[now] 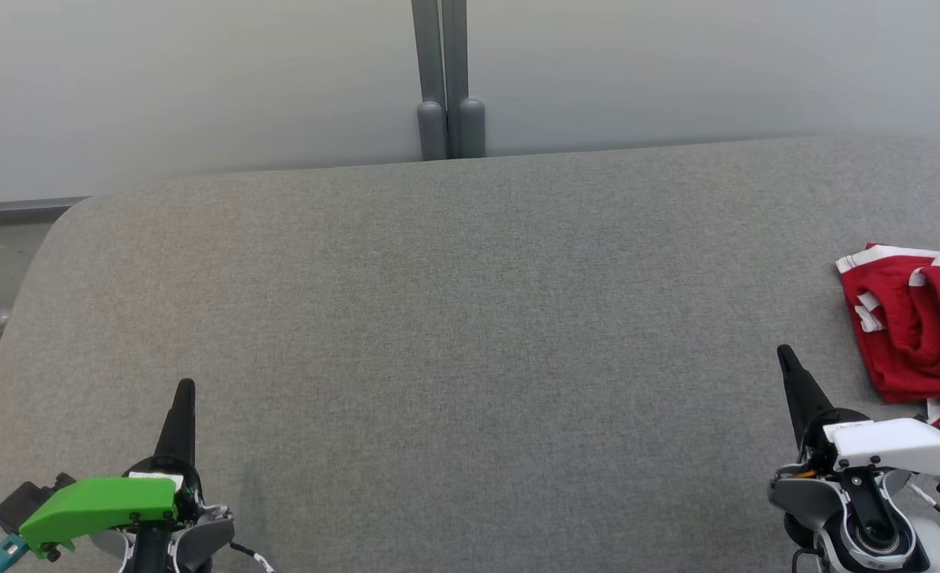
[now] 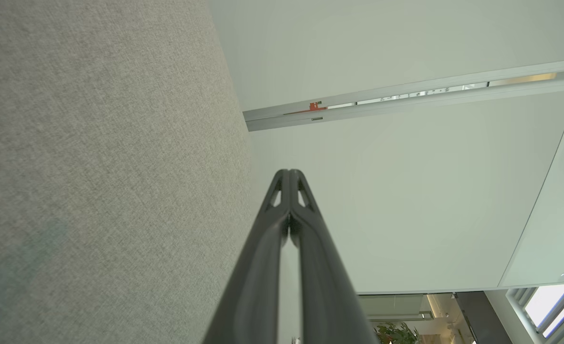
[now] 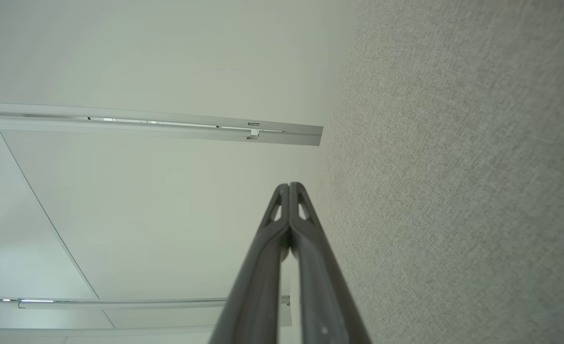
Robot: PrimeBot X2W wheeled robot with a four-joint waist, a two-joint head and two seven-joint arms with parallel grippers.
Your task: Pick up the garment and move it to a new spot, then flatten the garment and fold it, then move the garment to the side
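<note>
Your left hand (image 1: pixel 186 388) sits over the near left of the grey tabletop (image 1: pixel 470 318). Its fingers (image 2: pixel 262 253) are pressed together along their length, holding nothing and pointing toward the far wall (image 1: pixel 199 79). Your right hand (image 1: pixel 785 354) sits at the near right, likewise closed and empty, with its tips leaning slightly left. The garment (image 1: pixel 919 334), red with white trim, lies folded on the tabletop just right of and beyond that hand, apart from its fingertips. Its visible long axis runs near to far, and at the far end a white-edged corner points far-left. The head view's edge cuts off its right side, so you can't judge its full shape.
</note>
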